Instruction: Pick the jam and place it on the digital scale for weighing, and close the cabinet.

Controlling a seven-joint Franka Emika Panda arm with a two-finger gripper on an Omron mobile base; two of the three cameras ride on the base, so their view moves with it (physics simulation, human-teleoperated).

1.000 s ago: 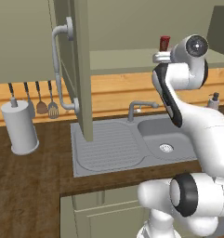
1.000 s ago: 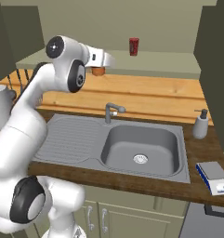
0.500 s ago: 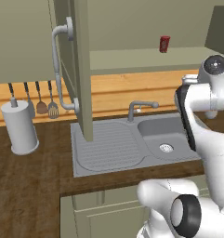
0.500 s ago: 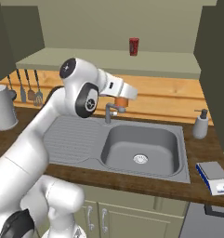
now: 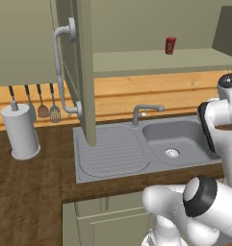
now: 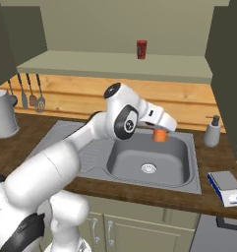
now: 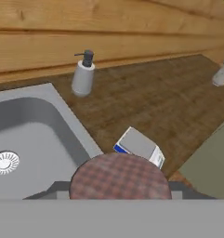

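The gripper (image 6: 161,132) pinches the jam (image 6: 160,135) above the sink (image 6: 189,170) (scale (image 6: 227,187) well apart on the counter's right), while the cabinet (image 5: 84,72) door stands open.

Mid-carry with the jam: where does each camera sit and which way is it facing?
Left base view: behind the arm to its left, looking forward and down at the sink and open cabinet; white arm at lower right.
Right base view: behind to the right, facing the sink; the arm reaches from lower left, claw holding the jam over the basin.
Hand view: on the hand, looking down past the jam at the scale and soap bottle.
Both base views share the sink and red can.
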